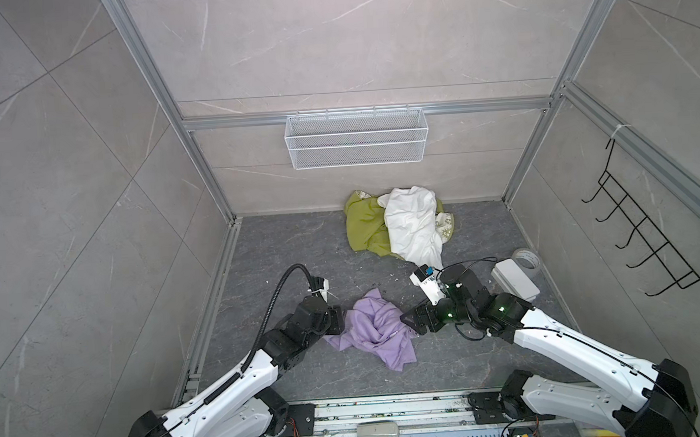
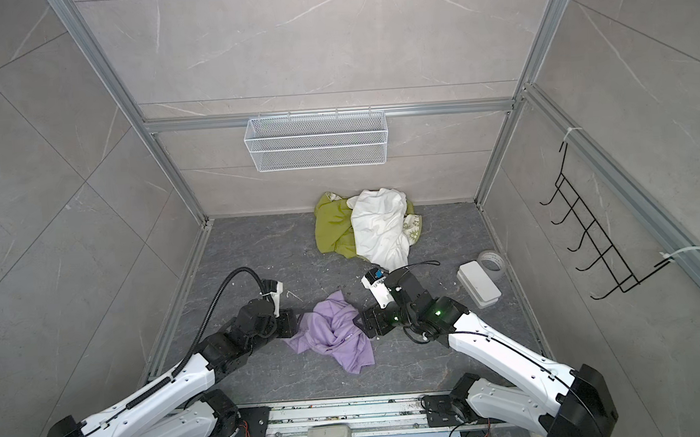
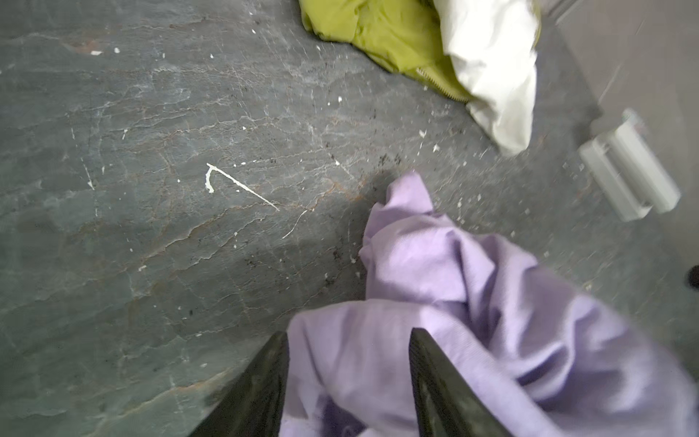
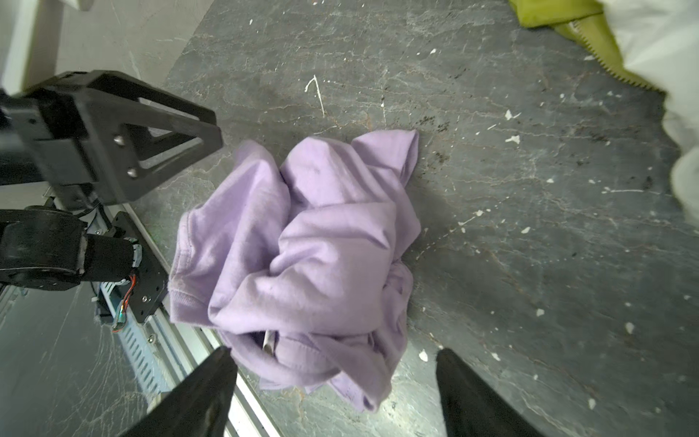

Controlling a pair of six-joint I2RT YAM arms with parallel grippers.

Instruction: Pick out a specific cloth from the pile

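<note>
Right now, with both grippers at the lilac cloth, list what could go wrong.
1. Fabric of the lilac cloth lies between the jaws of the open left gripper; pulling away might snag and drag it.
2. The open right gripper faces it across the cloth; both advancing could collide.

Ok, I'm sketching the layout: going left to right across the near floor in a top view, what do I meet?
In order: left gripper → purple cloth → right gripper → white box.
</note>
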